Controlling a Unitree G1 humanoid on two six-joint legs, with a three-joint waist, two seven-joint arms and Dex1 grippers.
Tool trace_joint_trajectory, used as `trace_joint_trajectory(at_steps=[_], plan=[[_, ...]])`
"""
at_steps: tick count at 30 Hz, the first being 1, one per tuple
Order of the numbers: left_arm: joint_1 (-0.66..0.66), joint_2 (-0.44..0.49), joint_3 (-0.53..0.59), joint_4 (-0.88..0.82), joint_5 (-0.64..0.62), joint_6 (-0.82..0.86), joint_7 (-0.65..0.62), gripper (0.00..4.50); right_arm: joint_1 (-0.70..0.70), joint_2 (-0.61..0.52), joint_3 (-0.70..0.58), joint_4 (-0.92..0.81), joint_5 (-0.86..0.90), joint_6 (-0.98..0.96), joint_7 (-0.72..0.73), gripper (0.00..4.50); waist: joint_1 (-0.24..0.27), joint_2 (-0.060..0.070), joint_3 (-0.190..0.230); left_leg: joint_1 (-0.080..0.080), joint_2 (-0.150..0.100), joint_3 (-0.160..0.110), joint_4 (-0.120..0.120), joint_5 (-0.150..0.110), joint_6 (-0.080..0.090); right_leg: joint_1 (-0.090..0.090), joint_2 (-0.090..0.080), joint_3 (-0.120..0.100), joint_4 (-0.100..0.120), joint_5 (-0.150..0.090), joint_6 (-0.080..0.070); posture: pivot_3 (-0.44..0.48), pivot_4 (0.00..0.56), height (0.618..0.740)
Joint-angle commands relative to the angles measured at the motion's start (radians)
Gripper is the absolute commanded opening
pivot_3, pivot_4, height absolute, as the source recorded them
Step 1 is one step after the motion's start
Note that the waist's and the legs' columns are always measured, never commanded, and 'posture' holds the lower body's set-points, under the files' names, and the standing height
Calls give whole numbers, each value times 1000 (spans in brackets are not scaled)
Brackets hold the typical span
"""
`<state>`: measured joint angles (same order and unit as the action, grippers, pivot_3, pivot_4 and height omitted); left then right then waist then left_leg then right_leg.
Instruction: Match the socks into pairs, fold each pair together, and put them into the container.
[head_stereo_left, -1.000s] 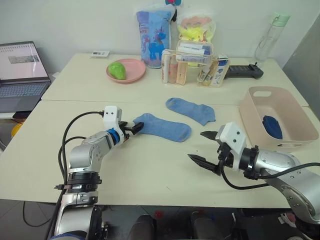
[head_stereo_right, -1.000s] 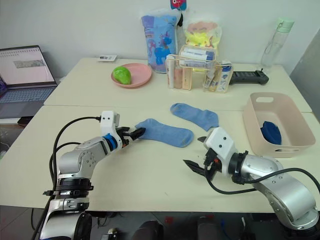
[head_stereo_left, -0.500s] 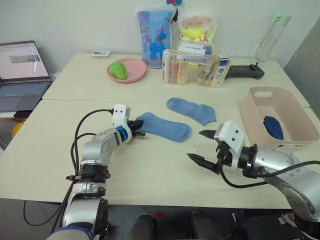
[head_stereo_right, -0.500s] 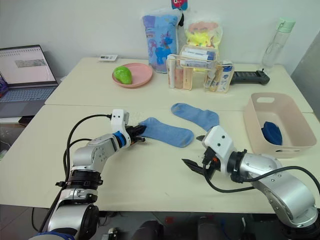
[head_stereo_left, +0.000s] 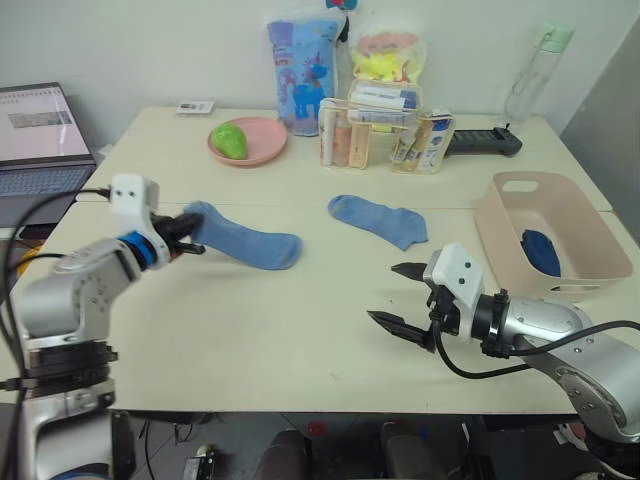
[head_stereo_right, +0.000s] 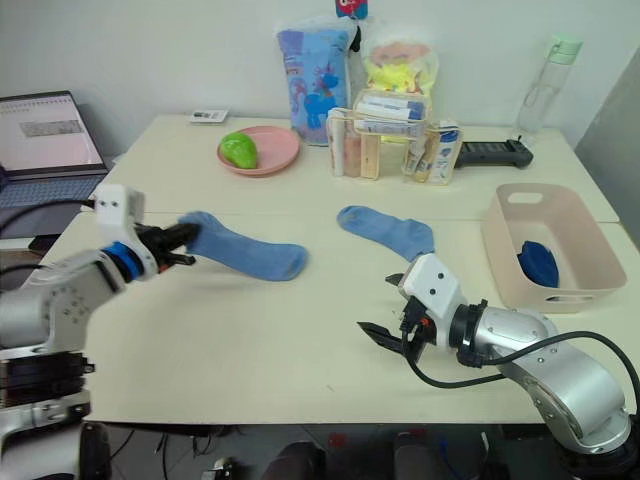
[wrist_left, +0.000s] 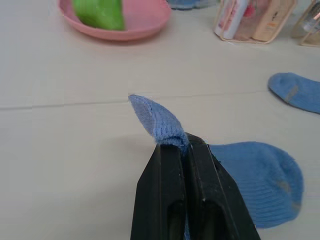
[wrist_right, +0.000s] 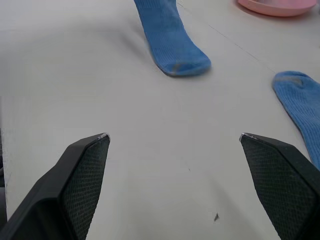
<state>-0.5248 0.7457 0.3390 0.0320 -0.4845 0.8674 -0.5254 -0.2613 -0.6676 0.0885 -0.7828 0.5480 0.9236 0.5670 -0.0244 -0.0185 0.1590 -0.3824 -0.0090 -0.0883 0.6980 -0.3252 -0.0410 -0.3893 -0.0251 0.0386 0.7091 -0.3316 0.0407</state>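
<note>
The left tool (head_stereo_left: 190, 235) is closed tight on the cuff end of a light blue sock (head_stereo_left: 245, 241), its two black fingers (wrist_left: 182, 200) pressed together with a fold of the fabric standing up between them; the rest of that sock trails away from the tool across the pale bench (head_stereo_left: 260, 330), toe end lying flat; a second light blue sock (head_stereo_left: 378, 218) lies flat nearer the middle of the bench, well apart from the first and touched by neither tool; the right tool (head_stereo_left: 400, 297) hovers low over bare bench near the front edge, its jaws spread wide and holding nothing, the second sock beyond it; the pale pink container (head_stereo_left: 590, 275) stands at the robot's right side of the bench, with a dark navy bundle (head_stereo_left: 542, 251) lying inside it against the near wall; at the far side of the bench a round pink plate (head_stereo_left: 262, 150) carries a green object (head_stereo_left: 230, 139), and beside it stands a clear organiser (head_stereo_left: 385, 128) holding tubes and packets; behind these are a blue printed bag (head_stereo_left: 300, 72) and a yellow packet (head_stereo_left: 388, 55); a clear bottle (head_stereo_left: 530, 78) stands at the far right corner, and a laptop (head_stereo_left: 40, 140) sits open on the robot's left.
</note>
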Motion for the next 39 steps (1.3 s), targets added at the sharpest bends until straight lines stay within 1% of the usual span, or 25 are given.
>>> trace_joint_trajectory(at_steps=[1,5,8,11,17,20,23,29,31,34,37,39], plan=[[-91,93,6,-7,14,-13,-31,32,-14,-1,3,-4,-2,-35,14,4500,2,-1,1,-1,0,-1,0,0,0,0,0,-1,0,0,0,0,150,703],[-84,153,-44,-30,9,13,-98,32,-7,-3,8,-2,-5,-44,16,4500,-5,-1,1,-1,0,0,-1,0,0,0,0,0,-2,0,0,0,150,703],[-56,136,-89,-124,-66,99,-158,32,-7,1,9,-1,-7,-43,12,4500,-6,-1,1,-1,0,-1,-1,1,-2,0,0,-1,-1,0,0,0,150,703],[-44,55,-123,-182,-100,146,-131,32,-8,5,12,-2,-10,-39,6,4500,-2,-1,1,-1,0,-1,0,0,0,0,0,-1,-1,0,0,0,150,703],[23,-211,-231,-276,-128,209,-12,32,14,-1,-6,-21,-12,-25,-11,4500,-3,-1,1,-1,0,0,0,0,0,0,0,0,-1,0,0,0,150,703],[46,-297,-280,-274,-118,200,16,32,29,-15,-23,-28,-14,-20,-14,4500,-4,-1,1,-1,0,0,0,0,0,0,0,0,0,0,0,0,150,703],[36,-397,-329,-225,-90,151,50,32,85,-73,-62,-38,-35,-29,-2,4500,-2,-1,1,-1,0,0,0,0,0,0,0,1,0,0,0,0,150,703],[-1,-523,-401,-164,-48,112,89,32,121,-109,-112,-46,-24,-33,3,4500,-2,-1,1,0,0,2,0,0,0,0,0,2,0,0,0,0,150,703],[-23,-564,-448,-125,-18,74,83,32,127,-115,-120,-46,-27,-34,3,4500,-1,-1,1,-1,0,2,1,0,0,0,0,2,0,0,0,0,150,703],[-43,-626,-470,-58,15,16,92,32,128,-114,-119,-48,-29,-34,-2,4500,-1,-1,1,-1,0,3,1,0,0,0,0,2,0,0,0,0,150,703],[-52,-642,-474,-20,46,-17,97,32,129,-111,-114,-51,-31,-33,-8,4500,-3,-1,1,0,0,3,1,0,0,0,1,2,0,0,0,0,150,703],[-56,-642,-466,-25,37,-20,84,479,131,-106,-112,-57,-28,-30,-13,4500,-4,-1,1,0,0,3,0,0,0,0,1,2,1,0,0,0,150,703]])
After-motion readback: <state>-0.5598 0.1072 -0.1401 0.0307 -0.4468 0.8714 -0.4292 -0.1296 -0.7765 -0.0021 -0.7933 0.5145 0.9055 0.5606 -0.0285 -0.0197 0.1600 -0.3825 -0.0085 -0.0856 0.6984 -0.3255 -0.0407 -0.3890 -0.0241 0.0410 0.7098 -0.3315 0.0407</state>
